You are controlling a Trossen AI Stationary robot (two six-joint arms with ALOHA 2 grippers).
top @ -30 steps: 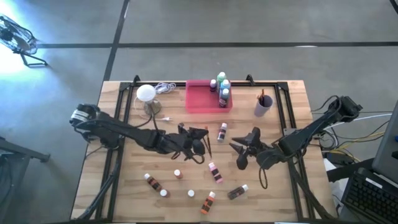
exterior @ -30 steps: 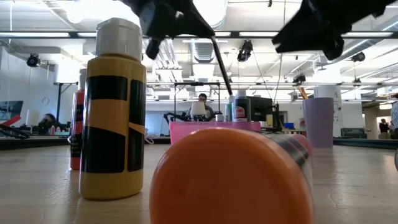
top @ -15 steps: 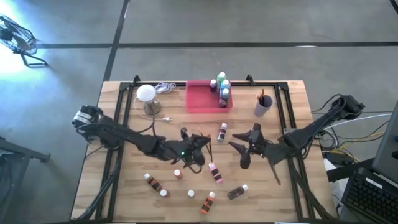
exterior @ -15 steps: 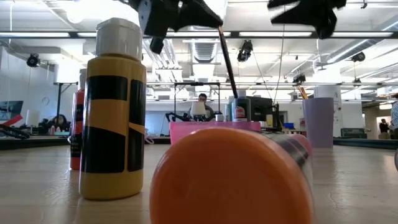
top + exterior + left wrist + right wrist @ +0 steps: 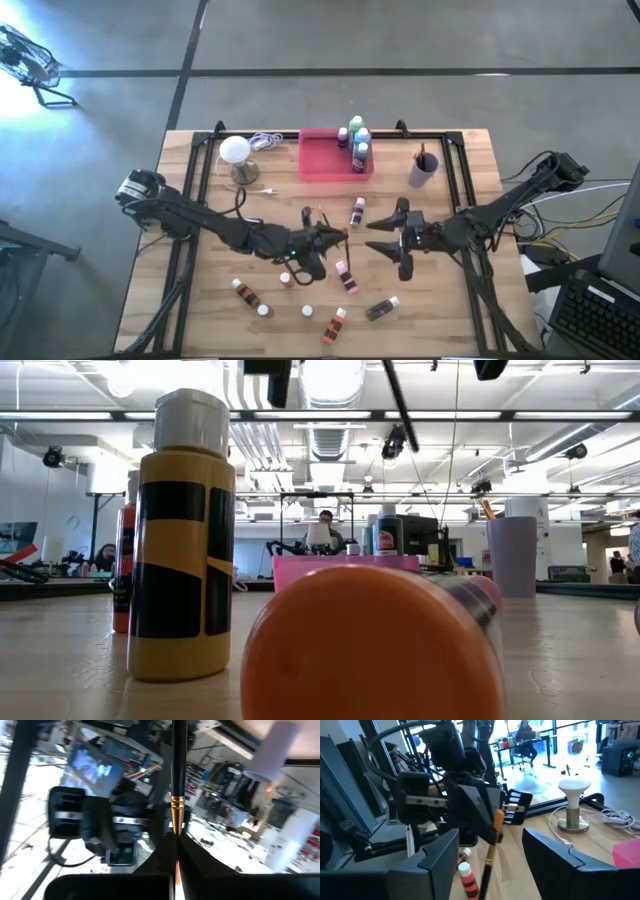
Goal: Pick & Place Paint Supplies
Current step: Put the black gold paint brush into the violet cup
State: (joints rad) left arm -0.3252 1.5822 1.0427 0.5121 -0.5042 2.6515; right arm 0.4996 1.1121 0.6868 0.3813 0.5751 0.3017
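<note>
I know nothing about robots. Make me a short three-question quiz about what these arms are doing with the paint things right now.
1. True or false: the left gripper is shut on a thin dark-handled paintbrush.
2. The right gripper is: A) open, B) holding a bottle, C) inside the pink rectangular tray.
3. Fill in: the lilac plastic cup stands on the wooden table beside the tray and holds ____.

Key: 1 true; 2 A; 3 brushes.

We see a pale, matt wooden table (image 5: 200,300), a glossy yellow plastic bottle (image 5: 182,560), and a paintbrush (image 5: 177,780) with a shiny brass-coloured ferrule.
</note>
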